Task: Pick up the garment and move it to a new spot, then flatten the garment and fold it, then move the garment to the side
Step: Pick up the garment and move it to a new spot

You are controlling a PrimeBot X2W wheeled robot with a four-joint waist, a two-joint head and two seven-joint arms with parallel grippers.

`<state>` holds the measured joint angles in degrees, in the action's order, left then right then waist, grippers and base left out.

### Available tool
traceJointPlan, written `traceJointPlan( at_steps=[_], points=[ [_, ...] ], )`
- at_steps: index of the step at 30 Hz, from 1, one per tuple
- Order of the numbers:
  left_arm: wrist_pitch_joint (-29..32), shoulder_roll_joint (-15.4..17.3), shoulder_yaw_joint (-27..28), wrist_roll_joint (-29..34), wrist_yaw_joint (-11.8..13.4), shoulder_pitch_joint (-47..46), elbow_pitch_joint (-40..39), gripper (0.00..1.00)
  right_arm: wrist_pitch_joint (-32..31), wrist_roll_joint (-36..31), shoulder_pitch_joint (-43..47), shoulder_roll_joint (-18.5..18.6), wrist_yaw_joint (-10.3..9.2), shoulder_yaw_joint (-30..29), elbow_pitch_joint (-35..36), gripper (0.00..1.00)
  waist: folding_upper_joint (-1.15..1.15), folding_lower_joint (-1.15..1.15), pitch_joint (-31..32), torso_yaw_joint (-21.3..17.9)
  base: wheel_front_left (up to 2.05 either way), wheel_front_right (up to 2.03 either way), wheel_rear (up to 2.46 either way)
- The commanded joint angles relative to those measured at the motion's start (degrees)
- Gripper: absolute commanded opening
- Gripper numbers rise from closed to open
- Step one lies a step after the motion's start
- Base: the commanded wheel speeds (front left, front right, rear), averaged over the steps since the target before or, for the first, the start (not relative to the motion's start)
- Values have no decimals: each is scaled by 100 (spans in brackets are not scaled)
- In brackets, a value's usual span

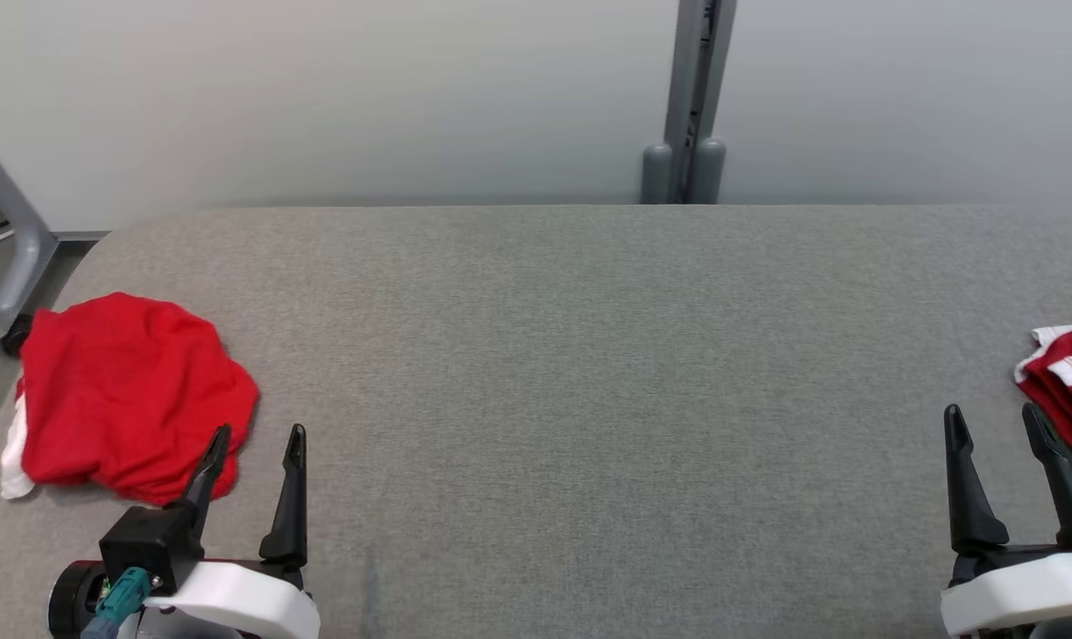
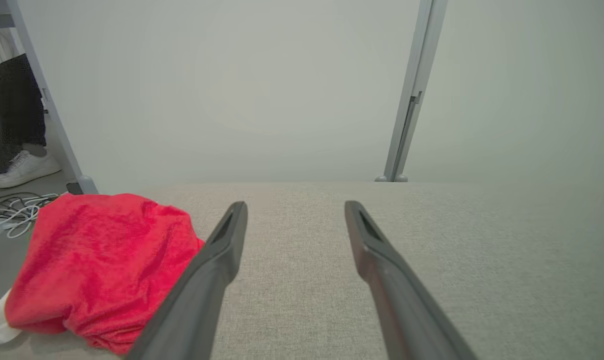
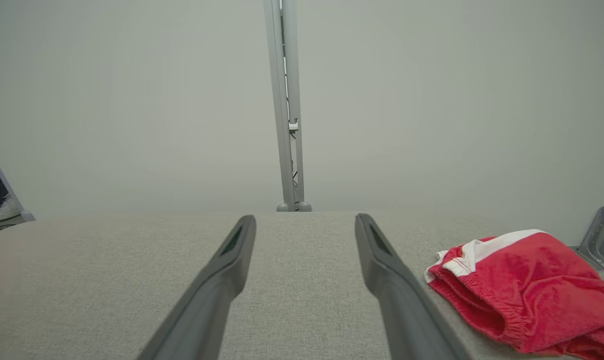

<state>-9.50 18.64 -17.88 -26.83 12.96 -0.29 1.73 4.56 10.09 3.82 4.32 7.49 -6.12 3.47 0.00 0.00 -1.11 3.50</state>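
Garment (image 1: pixel 128 395) crumpled, looks soft, light, floppy: pinch raised fold near edge. Left fingers (image 1: pixel 289 497), right fingers (image 1: pixel 966 479) apart, empty.

The broad grey table top (image 1: pixel 589 355) is showing matt, coarse woven cloth. The crumpled red garment (image 1: pixel 128 390) at my left is looking soft and fuzzy, like fleece, and so is the red-and-white elastic-waisted garment (image 3: pixel 532 290) at my right. My long dark fingers (image 2: pixel 219 265) are showing smooth matt plastic, and my white wrist shell (image 1: pixel 234 603) is gleaming slightly.
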Motion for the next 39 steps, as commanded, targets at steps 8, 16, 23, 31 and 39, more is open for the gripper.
traceJointPlan(
  at_steps=[8,16,23,31,39],
  points=[
    [-145,20,94,-109,-88,-204,249,100,-108,-14,28,-41,1,105,238,100,0,0,102,915,0,0,0],
    [-278,27,198,-186,-68,-193,373,100,-210,-41,21,-81,1,228,369,100,0,0,135,1531,0,0,0],
    [-327,36,214,-204,-54,-166,385,100,-246,-60,45,-104,1,278,424,100,0,0,149,1758,0,0,0],
    [-335,39,197,-229,-45,-233,420,100,-280,-92,45,-116,1,295,451,100,0,0,129,1818,0,0,0],
    [-391,-33,232,-256,-73,-491,477,100,-343,-128,-55,-93,1,299,567,100,0,0,-65,1783,0,0,0]
  ],
)
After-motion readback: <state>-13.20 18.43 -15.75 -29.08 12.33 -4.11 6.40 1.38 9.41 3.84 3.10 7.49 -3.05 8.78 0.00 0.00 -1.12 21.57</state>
